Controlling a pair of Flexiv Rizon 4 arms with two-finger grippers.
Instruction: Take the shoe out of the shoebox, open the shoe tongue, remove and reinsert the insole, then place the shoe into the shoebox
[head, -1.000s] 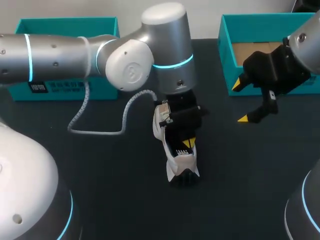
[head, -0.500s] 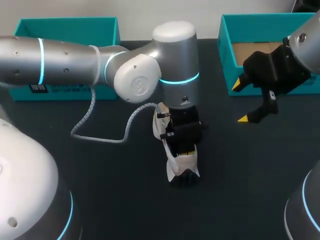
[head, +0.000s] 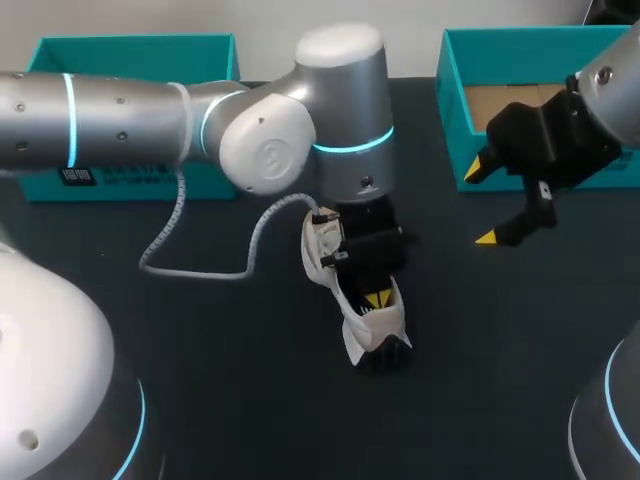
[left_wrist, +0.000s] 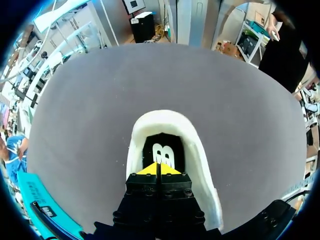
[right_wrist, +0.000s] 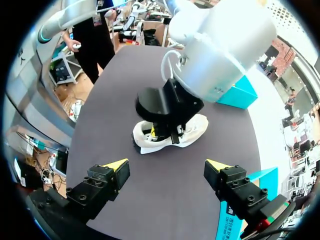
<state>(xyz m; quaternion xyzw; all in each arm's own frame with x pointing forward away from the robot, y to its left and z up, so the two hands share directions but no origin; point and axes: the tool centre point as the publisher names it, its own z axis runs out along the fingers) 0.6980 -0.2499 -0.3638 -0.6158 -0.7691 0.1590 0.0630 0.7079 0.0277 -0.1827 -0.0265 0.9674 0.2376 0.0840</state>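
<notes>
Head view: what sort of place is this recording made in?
Probably a robot lab bench: a left arm and right arm over a dark table, teal boxes at its back, and the left gripper in a white shoe.

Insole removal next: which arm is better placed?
Probably left. The left gripper sits, fingers together, in the white shoe at its black insole; the right gripper hangs open, away near the teal cardboard shoebox.
</notes>
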